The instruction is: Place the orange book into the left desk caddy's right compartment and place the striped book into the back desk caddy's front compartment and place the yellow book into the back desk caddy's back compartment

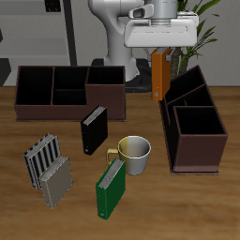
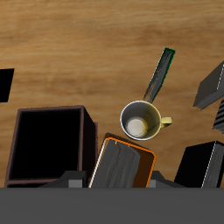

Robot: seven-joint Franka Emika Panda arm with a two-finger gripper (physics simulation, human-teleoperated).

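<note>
While the gripper (image 1: 159, 49) grasps the orange book (image 1: 160, 75) upright above the tabletop (image 1: 187, 202), the right desk caddy sits just beside it.

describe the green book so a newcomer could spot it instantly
Start at the white mug near the table's middle. The green book stands upright right beside it, nearer the table's front edge. It is the only green book; the black book stands farther back.
</note>
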